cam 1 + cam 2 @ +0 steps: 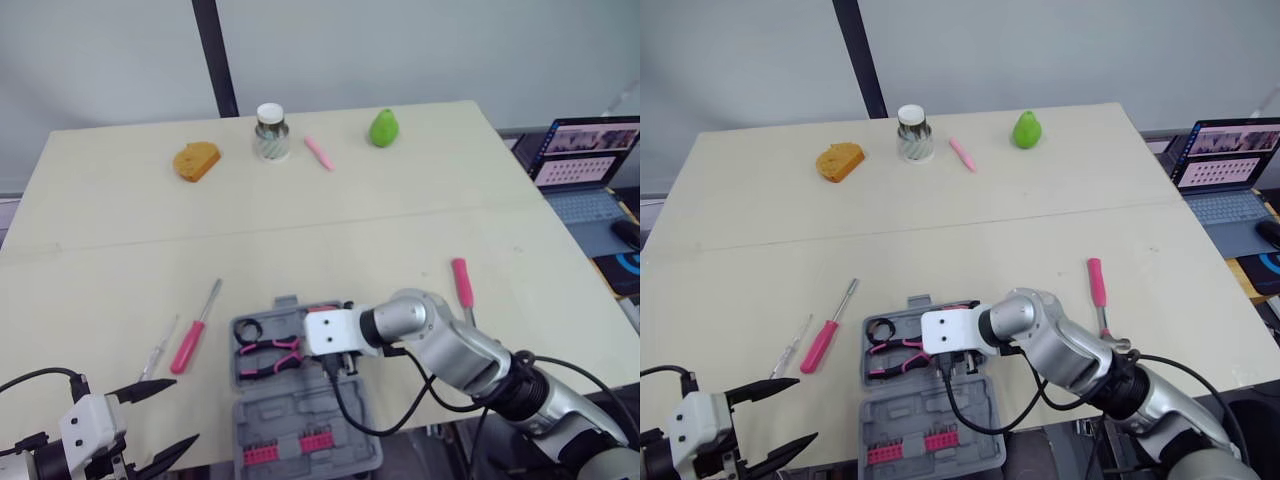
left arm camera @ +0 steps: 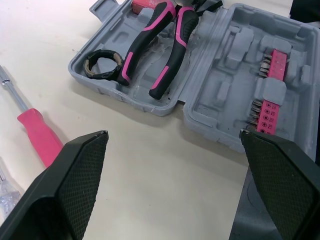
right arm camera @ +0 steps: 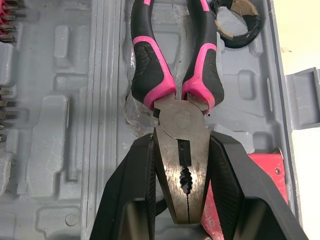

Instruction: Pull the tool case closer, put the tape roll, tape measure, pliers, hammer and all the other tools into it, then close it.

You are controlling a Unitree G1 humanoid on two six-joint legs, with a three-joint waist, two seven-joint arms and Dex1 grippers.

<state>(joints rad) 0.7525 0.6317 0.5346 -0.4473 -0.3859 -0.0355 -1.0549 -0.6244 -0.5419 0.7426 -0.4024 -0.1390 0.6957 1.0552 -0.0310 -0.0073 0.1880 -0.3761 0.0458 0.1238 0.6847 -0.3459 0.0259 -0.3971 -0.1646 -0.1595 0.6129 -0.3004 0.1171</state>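
Note:
The grey tool case (image 1: pixel 300 410) lies open at the table's front edge. In its far half rest the black-and-pink pliers (image 3: pixel 150 60), the tape roll (image 1: pixel 248 328) and a red tape measure (image 3: pixel 262 175). My right gripper (image 1: pixel 312 350) reaches into the case, its fingers (image 3: pixel 135 185) pressed on both sides of the pliers' head. Left of the case lie a pink-handled screwdriver (image 1: pixel 192 340) and a small clear one (image 1: pixel 158 350). Another pink-handled tool (image 1: pixel 461 283) lies to the right. My left gripper (image 1: pixel 180 412) hangs open at the front left, holding nothing.
Pink bit holders (image 1: pixel 258 456) sit in the case's near half. Along the table's far side stand a brown sponge (image 1: pixel 196 160), a jar (image 1: pixel 271 132), a pink pen (image 1: pixel 319 152) and a green pear (image 1: pixel 384 127). A laptop (image 1: pixel 585 160) sits beyond the right edge.

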